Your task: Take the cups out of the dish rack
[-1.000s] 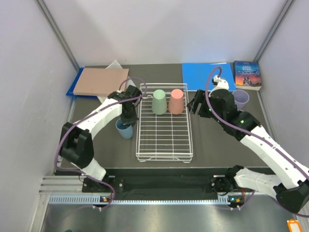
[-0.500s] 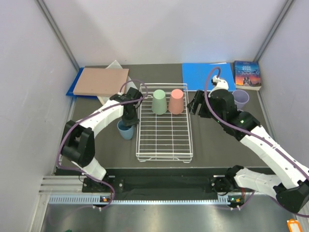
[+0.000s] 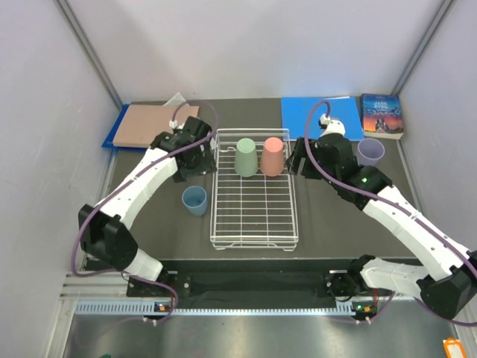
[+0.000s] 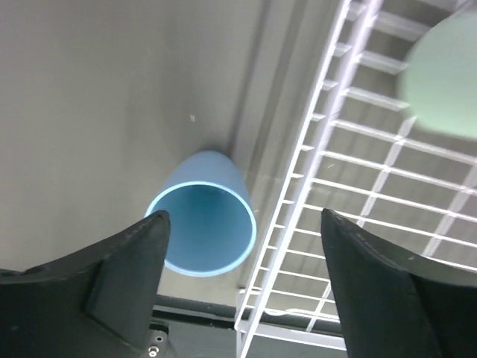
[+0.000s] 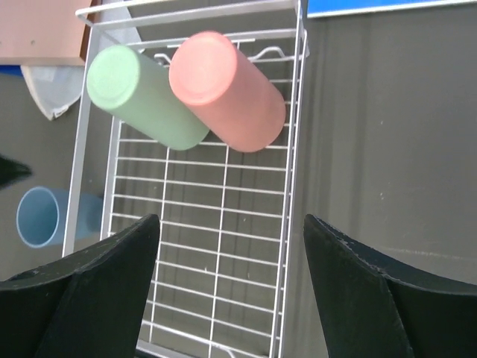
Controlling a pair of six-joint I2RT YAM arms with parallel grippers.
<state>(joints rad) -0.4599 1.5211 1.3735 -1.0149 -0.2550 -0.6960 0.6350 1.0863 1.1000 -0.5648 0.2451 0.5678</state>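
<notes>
Cups are split between rack and table: the blue cup (image 3: 194, 200) stands mouth-up on the table (image 3: 335, 216), just left of the dish rack (image 3: 253, 210). The green cup (image 3: 245, 157) and pink cup (image 3: 273, 156) sit upside down side by side at the rack's far end.

A second ago the left gripper (image 3: 188, 170) was down on the blue cup. It has since let go and risen away toward the rack's far-left corner, and the cup stays where it was set. The right gripper (image 3: 297, 158) is still beside the rack's right side, near the pink cup.

Both claws are released. The left one's fingers (image 4: 127, 261) stand wide apart with nothing between them and the blue cup's rim below. The right one's fingers (image 5: 97, 291) are equally spread above the rack, touching nothing.

Only the overhead view shows the purple cup (image 3: 370, 151), upright on the table behind the right arm, near a book (image 3: 381, 115). The left wrist view shows how close the blue cup stands to the rack's edge wire. In the right wrist view the green and pink cups overlap, so they may be touching, but that cannot be told for sure.
</notes>
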